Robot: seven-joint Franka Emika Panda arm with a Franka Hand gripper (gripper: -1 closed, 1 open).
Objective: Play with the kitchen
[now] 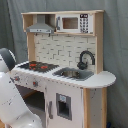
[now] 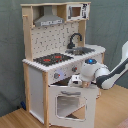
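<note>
The kitchen (image 1: 95,80) (image 2: 37,80) is a white and light-wood toy unit with a black-red hob (image 1: 37,65) (image 2: 52,59), a sink (image 1: 72,74) (image 2: 82,50), a black faucet (image 1: 85,59) (image 2: 75,39), a grey hood (image 1: 41,25) (image 2: 48,19) and a small microwave (image 1: 74,23) (image 2: 76,11). In the second exterior view, the windowed oven door (image 2: 69,106) hangs tilted open from the front. My gripper (image 2: 75,80) sits at the door's top edge, below the knob panel. It is hidden in the first exterior view, where only the white arm (image 1: 12,102) shows.
The arm (image 2: 114,72) reaches in from the second exterior view's right. A grey curtain (image 1: 115,45) hangs behind the kitchen. The wooden floor (image 2: 20,119) lies in front of it. A narrow cupboard door with a handle (image 1: 62,106) is below the sink.
</note>
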